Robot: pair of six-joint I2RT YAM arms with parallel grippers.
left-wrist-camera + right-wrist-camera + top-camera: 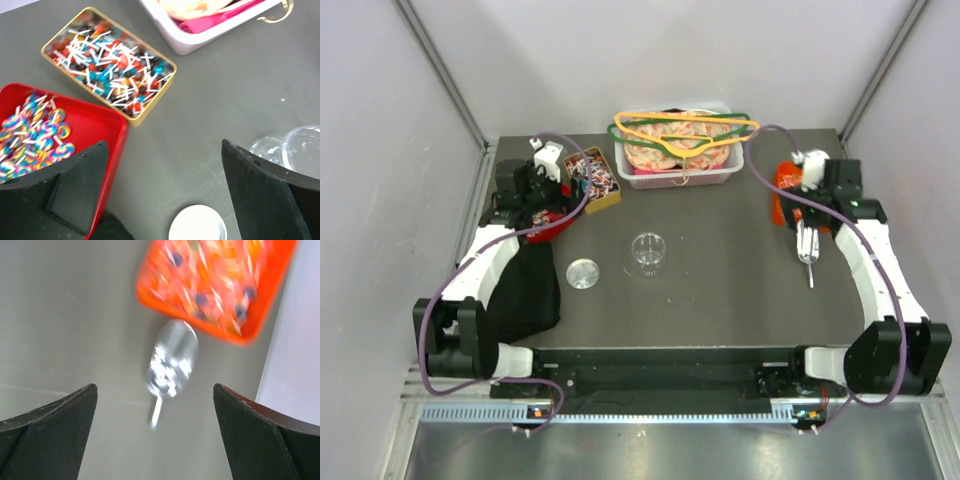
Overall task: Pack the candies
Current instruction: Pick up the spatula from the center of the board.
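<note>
**A:** Left wrist: left claw (164,150) is wide, with nothing between the fingers. The candies (110,60) are heaped in the gold tin (150,107), ahead and left of the claw, well apart. The swirl lollipops (35,135) fill the red tray (100,120), whose corner sits just beside the left finger.

**B:** What's under the claw?

**A:** Bare table (210,100). The white lid (197,225) is between the fingers at the bottom edge, and the clear cup (295,147) is by the right finger.

**B:** Right wrist?

**A:** The frame is blurred. Right claw (155,390) is spread wide and holds nothing. The metal scoop (172,360) lies on the table between the fingers, bowl toward the orange tray (150,295). There are candies in that tray, ahead and right of the claw. I can't tell whether the scoop touches the tray or what's in the bowl.

**B:** Top view?

**A:** The tin and red tray are back left by the left wrist. The orange tray is on the right, under the right wrist, with the scoop just nearer than it. The cup and lid are mid-table between the arms. The white bin (680,178) with hangers (685,128) is at back centre. Neither claw's spread is readable from here.
</note>
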